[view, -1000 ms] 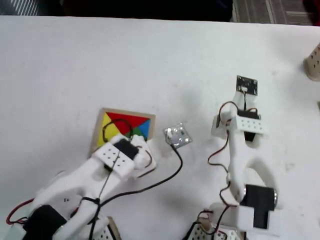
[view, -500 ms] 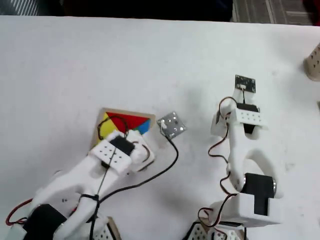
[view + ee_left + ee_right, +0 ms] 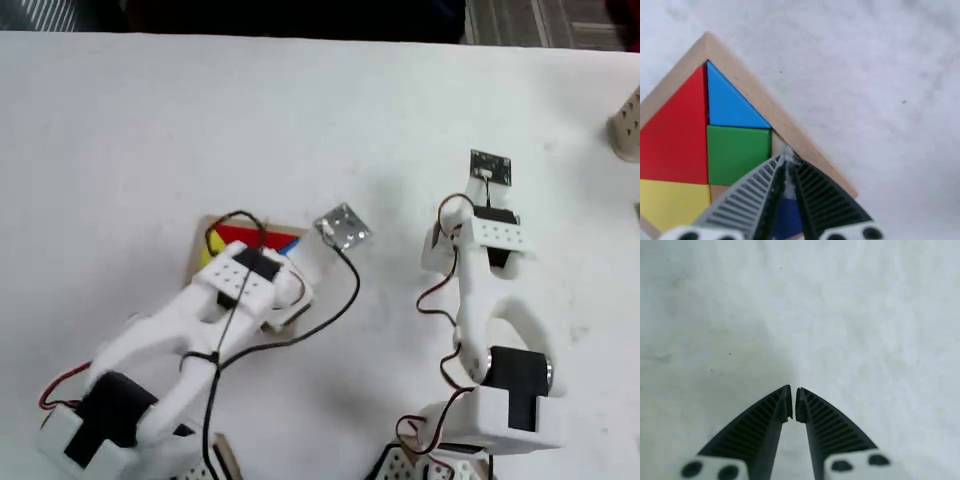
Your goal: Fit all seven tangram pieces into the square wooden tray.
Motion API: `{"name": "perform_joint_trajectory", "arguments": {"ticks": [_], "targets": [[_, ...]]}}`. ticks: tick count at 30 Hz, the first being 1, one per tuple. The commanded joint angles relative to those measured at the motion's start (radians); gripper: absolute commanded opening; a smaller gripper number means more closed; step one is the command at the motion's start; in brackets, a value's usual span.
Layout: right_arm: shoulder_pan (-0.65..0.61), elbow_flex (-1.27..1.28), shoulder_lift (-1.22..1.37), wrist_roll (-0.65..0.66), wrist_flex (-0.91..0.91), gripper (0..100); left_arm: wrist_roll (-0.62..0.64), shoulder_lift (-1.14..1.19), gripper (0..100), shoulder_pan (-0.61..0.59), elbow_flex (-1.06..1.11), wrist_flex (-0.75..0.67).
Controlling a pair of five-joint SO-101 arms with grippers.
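Observation:
The square wooden tray (image 3: 740, 79) holds a red triangle (image 3: 675, 135), a blue triangle (image 3: 730, 107), a green square (image 3: 737, 155) and a yellow piece (image 3: 670, 202). A dark blue piece (image 3: 787, 217) lies under my left gripper (image 3: 787, 157), which is shut, its tips down at a bare wooden gap by the tray's inner edge. In the high view the left arm (image 3: 240, 280) covers most of the tray (image 3: 206, 224), with the red piece (image 3: 262, 236) showing. My right gripper (image 3: 793, 402) is shut over bare white table, well to the tray's right.
The right arm (image 3: 480, 245) stands upright on the table's right half. A tan perforated object (image 3: 628, 125) sits at the far right edge. A wooden corner (image 3: 225, 460) pokes in at the near edge by the left arm's base.
The left arm has swung and pushed farther over the tray, now covering more of it. The right arm shifted slightly a second ago and has since kept still.

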Motion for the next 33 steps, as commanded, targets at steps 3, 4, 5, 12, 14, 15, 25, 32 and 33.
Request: {"name": "perform_joint_trajectory", "arguments": {"ticks": [3, 4, 5, 12, 14, 15, 25, 32, 33], "targets": [[-0.001, -0.043, -0.008, -0.009, 0.005, 1.8, 0.020, 0.001, 2, -0.025, -0.051, -0.003], [-0.001, -0.043, -0.008, -0.009, 0.005, 1.8, 0.026, -0.001, 2, -0.033, -0.051, -0.021], [-0.001, -0.043, -0.008, -0.009, 0.005, 1.8, 0.049, -0.001, 2, -0.048, -0.051, -0.038], [-0.021, -0.043, -0.008, -0.002, 0.007, 1.8, 0.232, -0.071, 2, -0.183, -0.058, -0.153], [-0.021, -0.043, -0.008, -0.002, 0.007, 1.8, 0.255, -0.120, 2, -0.208, -0.040, -0.161], [-0.021, -0.043, -0.008, -0.002, 0.007, 1.8, 0.253, -0.148, 2, -0.209, -0.025, -0.161], [-0.022, -0.043, -0.008, 0.000, 0.007, 1.8, 0.023, -0.443, 2, -0.165, 0.238, -0.106], [-0.022, -0.043, -0.008, 0.000, 0.004, 1.8, -0.015, -0.645, 2, -0.001, 0.397, 0.037], [-0.022, -0.043, -0.008, 0.000, 0.004, 1.8, -0.015, -0.659, 2, 0.013, 0.408, 0.037]]}}
